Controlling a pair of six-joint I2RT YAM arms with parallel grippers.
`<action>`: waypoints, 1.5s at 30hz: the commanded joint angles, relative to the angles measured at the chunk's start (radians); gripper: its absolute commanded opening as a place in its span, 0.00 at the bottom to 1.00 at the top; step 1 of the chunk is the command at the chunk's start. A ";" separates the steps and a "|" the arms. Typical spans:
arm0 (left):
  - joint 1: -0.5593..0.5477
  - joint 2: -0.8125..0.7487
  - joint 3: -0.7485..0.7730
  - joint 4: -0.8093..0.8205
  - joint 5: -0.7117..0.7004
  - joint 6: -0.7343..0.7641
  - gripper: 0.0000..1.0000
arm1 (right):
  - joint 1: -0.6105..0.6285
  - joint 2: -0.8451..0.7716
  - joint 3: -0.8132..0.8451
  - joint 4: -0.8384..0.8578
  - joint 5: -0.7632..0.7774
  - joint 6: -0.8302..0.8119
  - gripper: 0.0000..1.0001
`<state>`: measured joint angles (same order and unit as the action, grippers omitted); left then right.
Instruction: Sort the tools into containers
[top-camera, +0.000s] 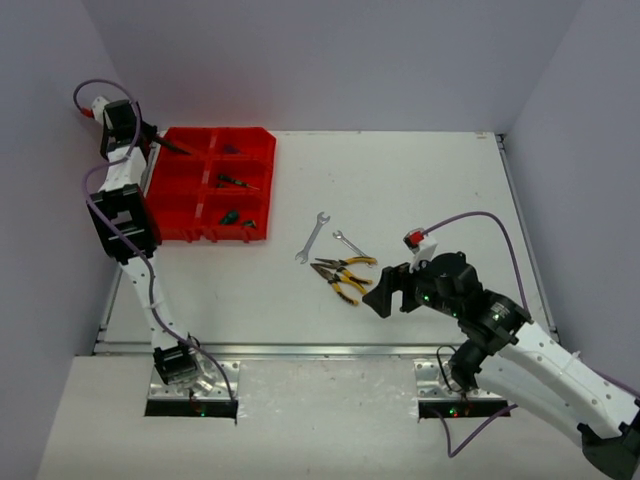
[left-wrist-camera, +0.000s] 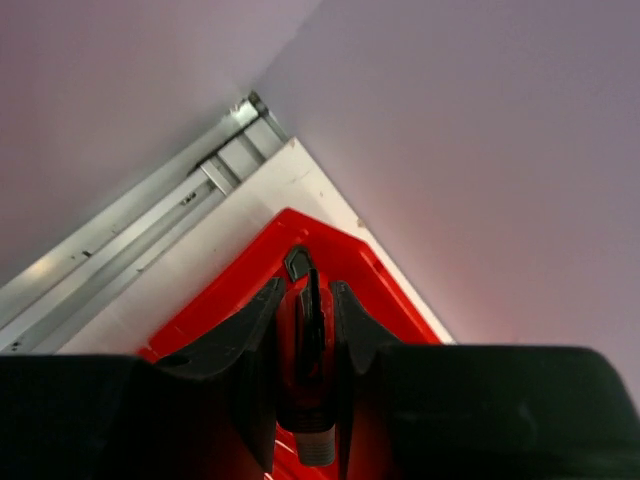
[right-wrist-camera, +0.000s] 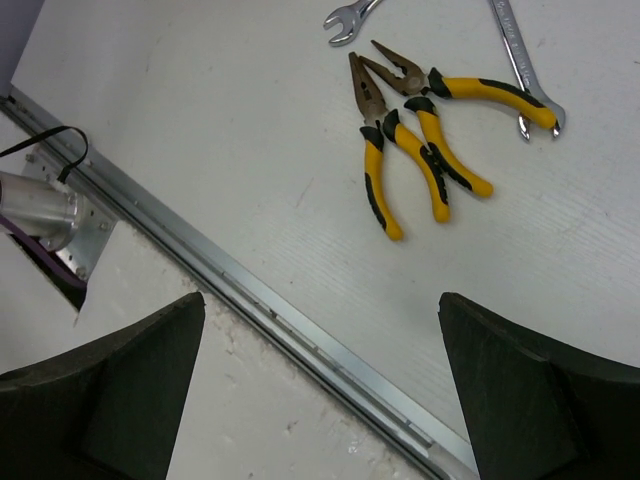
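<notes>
The red organiser tray (top-camera: 180, 205) lies at the far left of the table. My left gripper (top-camera: 160, 143) hangs over its far-left corner, shut on a slim tool with a red and black handle (left-wrist-camera: 311, 345); the tray's corner (left-wrist-camera: 352, 250) shows beyond the fingers. Small dark and green tools (top-camera: 238, 182) lie in the right-hand compartments. Two silver wrenches (top-camera: 312, 238) (top-camera: 352, 244) and two yellow-black pliers (top-camera: 344, 264) (top-camera: 340, 284) lie mid-table. My right gripper (top-camera: 385, 296) stands open and empty near them; from the wrist its jaws (right-wrist-camera: 320, 305) frame the table's edge, with the pliers (right-wrist-camera: 378, 165) and a wrench (right-wrist-camera: 520, 60) farther off.
An aluminium rail (right-wrist-camera: 300, 335) runs along the table's near edge under the right gripper. Another rail (left-wrist-camera: 150, 240) borders the left side beside the tray. Grey walls close in at the back and on both sides.
</notes>
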<state>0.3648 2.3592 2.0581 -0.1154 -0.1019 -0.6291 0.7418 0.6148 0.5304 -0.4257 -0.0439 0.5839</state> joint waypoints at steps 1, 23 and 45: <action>-0.015 0.056 0.112 0.131 0.093 0.014 0.00 | -0.001 -0.018 0.001 0.016 -0.041 0.017 0.99; -0.097 -0.076 0.016 -0.112 0.111 -0.139 0.91 | 0.001 0.150 -0.018 0.122 0.036 0.047 0.99; -0.085 -0.970 -0.545 -0.350 0.247 -0.077 1.00 | -0.025 1.064 0.640 -0.070 0.211 -0.314 0.99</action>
<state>0.2703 1.5020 1.6910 -0.4365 -0.0846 -0.7461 0.7219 1.6525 1.0825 -0.4706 0.0775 0.3688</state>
